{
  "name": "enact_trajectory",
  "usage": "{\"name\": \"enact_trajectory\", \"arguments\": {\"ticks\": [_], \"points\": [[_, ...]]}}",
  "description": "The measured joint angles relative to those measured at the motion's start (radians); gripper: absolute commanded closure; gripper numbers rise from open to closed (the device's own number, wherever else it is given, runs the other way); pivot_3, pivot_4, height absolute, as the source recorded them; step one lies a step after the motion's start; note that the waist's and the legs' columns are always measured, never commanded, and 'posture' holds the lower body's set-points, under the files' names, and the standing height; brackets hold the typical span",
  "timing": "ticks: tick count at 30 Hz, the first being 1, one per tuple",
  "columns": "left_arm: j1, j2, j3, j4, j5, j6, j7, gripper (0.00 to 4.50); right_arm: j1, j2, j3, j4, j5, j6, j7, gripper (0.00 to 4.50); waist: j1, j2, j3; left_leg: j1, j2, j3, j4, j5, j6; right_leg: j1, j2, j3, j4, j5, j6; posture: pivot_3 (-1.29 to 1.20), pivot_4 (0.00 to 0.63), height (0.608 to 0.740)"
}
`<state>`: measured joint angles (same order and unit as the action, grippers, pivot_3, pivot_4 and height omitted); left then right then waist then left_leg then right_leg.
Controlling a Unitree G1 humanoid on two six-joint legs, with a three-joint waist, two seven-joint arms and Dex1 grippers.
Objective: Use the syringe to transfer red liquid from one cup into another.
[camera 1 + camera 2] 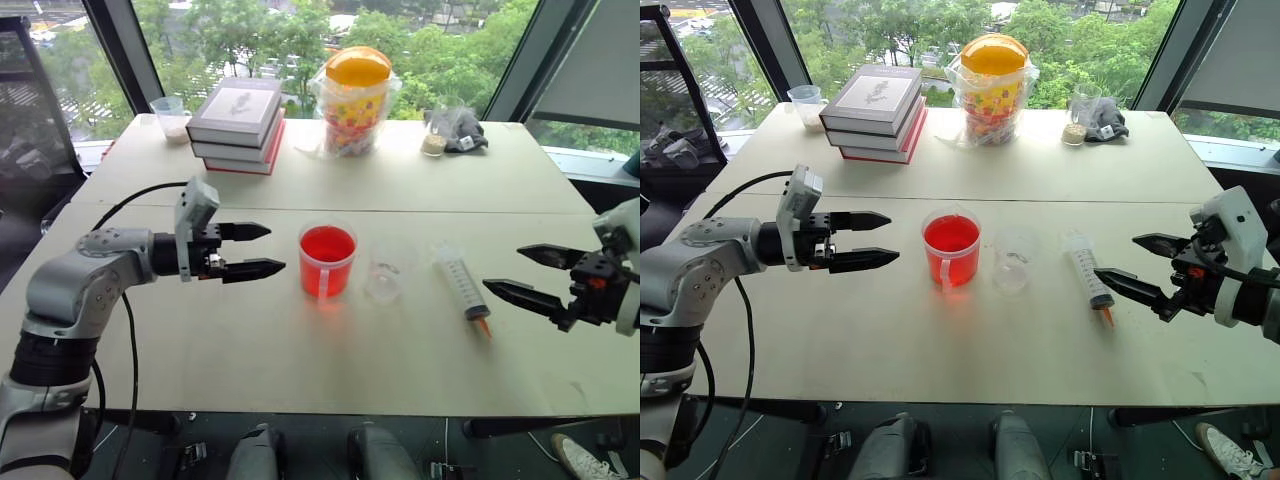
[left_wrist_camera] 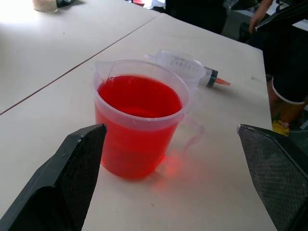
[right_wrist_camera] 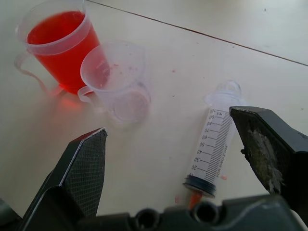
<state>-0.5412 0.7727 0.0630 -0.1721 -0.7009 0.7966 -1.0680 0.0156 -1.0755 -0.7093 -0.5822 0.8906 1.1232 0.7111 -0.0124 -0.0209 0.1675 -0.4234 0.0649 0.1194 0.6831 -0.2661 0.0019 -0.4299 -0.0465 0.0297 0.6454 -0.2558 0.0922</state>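
starting from my left side, my left gripper (image 1: pixel 262 253) hangs above the table (image 1: pixel 300 370) with its two fingers spread wide and holding nothing. it points toward the handled cup (image 1: pixel 327 261), which stands just beside its fingertips and is nearly full of red liquid (image 1: pixel 327 245). next comes the small clear cup (image 1: pixel 385 278), which looks empty and stands just beside the handled one, on the side toward the syringe.

the syringe (image 1: pixel 461 284) lies flat on the table, apart from the small cup. its long axis runs from the far side toward me, with the plunger end away and the orange tip (image 1: pixel 483 326) pointing at my edge of the table, a little to the right. my right gripper (image 1: pixel 518 275) is at the end of the row, also spread wide and empty. its lower fingertip hovers just beside the syringe near the tip end. so the right arm is clearly nearer to the syringe. i judge it must come across the barrel, because my fingers now point almost square to its axis.
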Motion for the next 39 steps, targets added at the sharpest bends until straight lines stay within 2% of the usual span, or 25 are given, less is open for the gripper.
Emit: {"name": "enact_trajectory", "arguments": {"ticks": [2, 5, 8, 12, 14, 15, 19, 23, 32, 37, 39], "points": [[0.000, -0.001, 0.000, 0.000, 0.000, 0.000, 0.001, 0.00, -0.017, -0.007, 0.005, 0.009, 0.002, 0.013, -0.003, 0.03, -0.001, 0.000, 0.000, 0.000, 0.000, 0.000, 0.000, 0.000, 0.000, 0.000, 0.000, 0.000, 0.000, 0.000, 0.000, 0.00, 0.150, 0.740], [-0.003, -0.016, -0.001, 0.000, 0.001, -0.002, 0.006, 0.00, -0.111, -0.050, 0.078, 0.069, 0.021, 0.054, -0.014, 0.03, -0.005, 0.000, 0.000, 0.001, 0.000, 0.000, 0.000, 0.000, 0.000, 0.000, 0.000, 0.000, 0.000, 0.000, 0.000, 0.00, 0.150, 0.740], [-0.009, -0.032, -0.010, 0.001, 0.003, -0.010, 0.005, 0.00, -0.245, -0.128, 0.229, 0.174, 0.020, 0.130, -0.020, 0.03, -0.005, 0.000, 0.000, 0.001, 0.000, 0.001, 0.000, 0.000, 0.000, -0.001, 0.000, 0.000, 0.000, 0.000, -0.001, 0.00, 0.150, 0.740], [-0.020, -0.049, -0.022, 0.012, 0.019, -0.037, 0.002, 0.00, -0.502, -0.142, 0.435, 0.361, 0.025, 0.303, -0.021, 0.03, -0.005, 0.000, 0.000, -0.002, 0.000, 0.002, 0.000, 0.000, 0.000, -0.004, -0.001, 0.001, 0.000, 0.000, -0.002, 0.00, 0.150, 0.740], [-0.017, -0.062, -0.024, 0.016, 0.027, -0.046, 0.006, 0.00, -0.655, -0.128, 0.573, 0.455, -0.005, 0.380, -0.020, 0.03, -0.007, 0.000, 0.000, -0.003, 0.000, 0.003, -0.001, 0.000, 0.000, -0.007, -0.001, 0.002, 0.001, 0.000, -0.002, 0.00, 0.150, 0.740], [-0.009, -0.080, -0.030, 0.010, 0.031, -0.057, 0.010, 0.00, -0.770, -0.111, 0.708, 0.533, -0.055, 0.411, -0.010, 0.03, -0.007, 0.000, 0.000, -0.004, 0.000, 0.005, -0.002, 0.000, 0.000, -0.009, -0.001, 0.003, 0.001, 0.000, -0.002, 0.00, 0.150, 0.740], [0.017, -0.093, -0.034, -0.006, 0.037, -0.068, 0.031, 0.00, -0.907, -0.059, 0.964, 0.690, -0.174, 0.392, 0.058, 0.03, -0.003, 0.000, 0.000, -0.008, 0.000, 0.007, -0.002, 0.000, 0.001, -0.013, -0.001, 0.003, 0.001, 0.000, -0.001, 0.00, 0.150, 0.740], [0.070, -0.090, -0.008, -0.052, 0.032, -0.066, 0.060, 0.00, -1.018, 0.032, 1.165, 0.915, -0.348, 0.258, 0.150, 0.03, -0.004, 0.000, 0.000, -0.009, 0.000, 0.011, -0.001, -0.001, 0.002, -0.013, -0.001, 0.004, 0.001, 0.000, -0.001, 0.00, 0.150, 0.740], [0.111, -0.078, 0.037, -0.130, -0.001, -0.056, 0.114, 0.00, -1.166, 0.224, 1.301, 1.283, -0.612, 0.049, 0.304, 0.03, -0.005, 0.000, 0.000, -0.009, 0.000, 0.011, 0.000, -0.001, 0.001, -0.014, 0.000, 0.004, 0.003, 0.002, 0.002, 0.00, 0.150, 0.740], [0.125, -0.076, 0.046, -0.151, -0.012, -0.040, 0.144, 0.00, -1.187, 0.285, 1.335, 1.377, -0.726, -0.017, 0.366, 0.03, -0.003, 0.001, 0.000, -0.009, 0.000, 0.012, 0.000, 0.000, 0.001, -0.014, 0.000, 0.004, 0.003, 0.002, 0.003, 0.00, 0.150, 0.740], [0.134, -0.077, 0.050, -0.157, -0.020, -0.038, 0.157, 0.00, -1.188, 0.299, 1.346, 1.383, -0.769, -0.031, 0.389, 0.59, -0.004, 0.001, 0.000, -0.009, 0.000, 0.012, 0.000, 0.000, 0.001, -0.014, 0.000, 0.004, 0.004, 0.002, 0.003, 0.00, 0.150, 0.740]]}}
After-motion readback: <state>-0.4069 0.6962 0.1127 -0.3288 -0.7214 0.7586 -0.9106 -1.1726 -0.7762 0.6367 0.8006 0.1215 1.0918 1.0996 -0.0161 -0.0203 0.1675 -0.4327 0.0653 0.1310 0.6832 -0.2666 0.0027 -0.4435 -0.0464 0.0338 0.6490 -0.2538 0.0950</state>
